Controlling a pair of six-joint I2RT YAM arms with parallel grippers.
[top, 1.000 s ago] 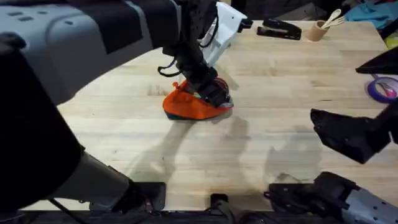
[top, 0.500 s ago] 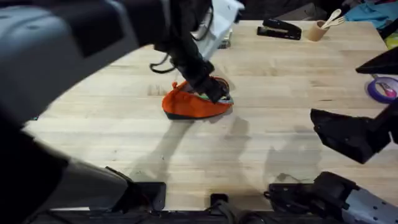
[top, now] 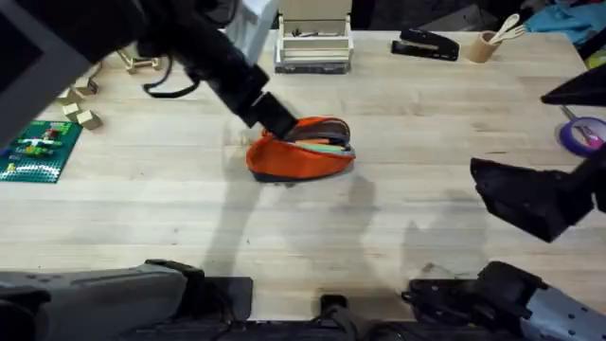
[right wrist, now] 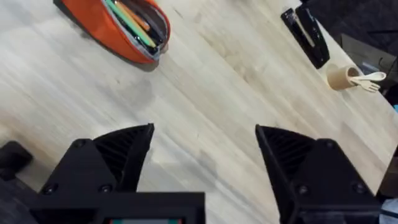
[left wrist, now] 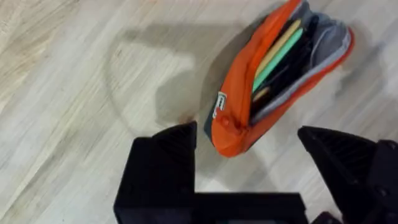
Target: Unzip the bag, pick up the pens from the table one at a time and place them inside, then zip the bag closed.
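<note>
A: Well away from the stapler (top: 425,44), the bag (top: 301,152) lies unzipped on the desk (top: 407,189), pens (left wrist: 278,56) inside.

B: Yes, left tool (left wrist: 249,168) has withdrawn, open and empty; right tool (right wrist: 205,162) open too. Zipping remains.

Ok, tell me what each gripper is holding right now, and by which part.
Nothing is held. The left gripper hangs open just off the end of the bag; the right gripper is open over bare table.

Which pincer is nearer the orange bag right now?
Left. The left pincer hovers open right at one end of the bag, not gripping it. The right pincer sits open far off toward the table's right side.
</note>
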